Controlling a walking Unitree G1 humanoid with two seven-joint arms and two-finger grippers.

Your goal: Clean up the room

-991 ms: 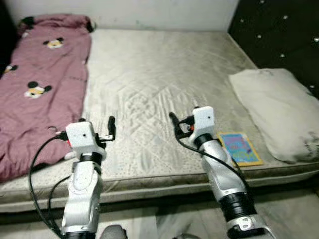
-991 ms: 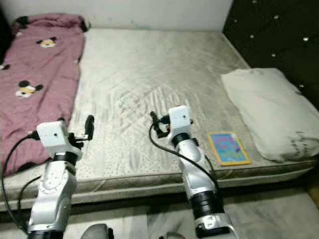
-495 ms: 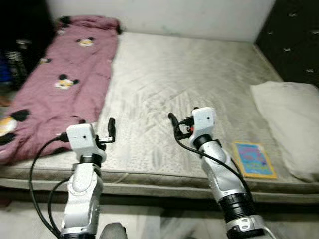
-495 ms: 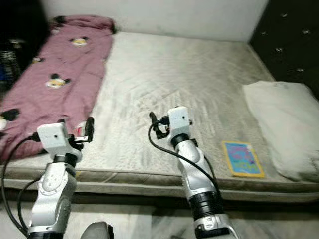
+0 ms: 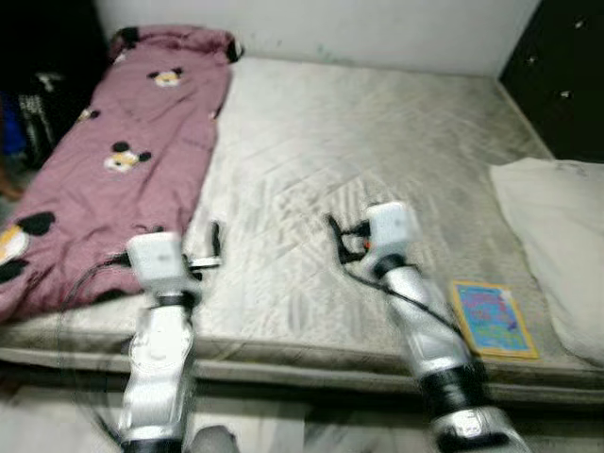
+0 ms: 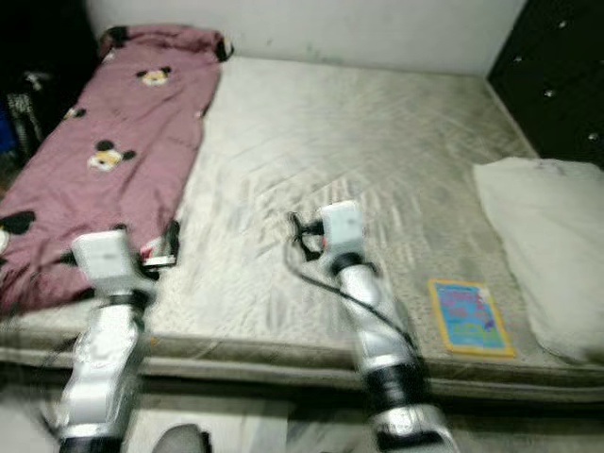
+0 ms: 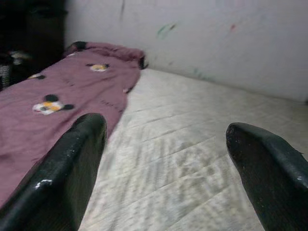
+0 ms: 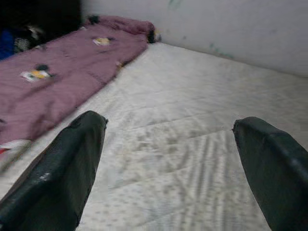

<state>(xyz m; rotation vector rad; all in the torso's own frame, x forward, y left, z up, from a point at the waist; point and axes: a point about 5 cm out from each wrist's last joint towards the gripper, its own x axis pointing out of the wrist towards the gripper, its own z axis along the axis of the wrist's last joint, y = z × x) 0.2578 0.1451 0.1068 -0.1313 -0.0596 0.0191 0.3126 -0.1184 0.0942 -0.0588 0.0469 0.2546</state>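
A pink blanket (image 5: pixel 123 160) printed with cartoon mice lies along the left side of the grey mattress (image 5: pixel 377 132). A colourful book (image 5: pixel 493 317) rests flat near the bed's front right edge, beside a white pillow (image 5: pixel 557 226). My left gripper (image 5: pixel 203 247) hovers open over the front edge of the bed, close to the blanket's edge. My right gripper (image 5: pixel 342 241) is held open above the middle front of the mattress, left of the book. In the wrist views the left gripper (image 7: pixel 166 154) and right gripper (image 8: pixel 168 154) both have their fingers wide apart, holding nothing.
A black tufted headboard (image 5: pixel 562 75) stands at the right and a white wall (image 5: pixel 377 28) runs behind the bed. Dark furniture with cluttered items (image 5: pixel 38 94) sits to the left of the bed. Pale floor (image 5: pixel 311 429) lies below the bed's front edge.
The camera has swung left, bringing the dark furniture into sight, and the picture is now blurred. Both arms keep the same raised pose with open fingers.
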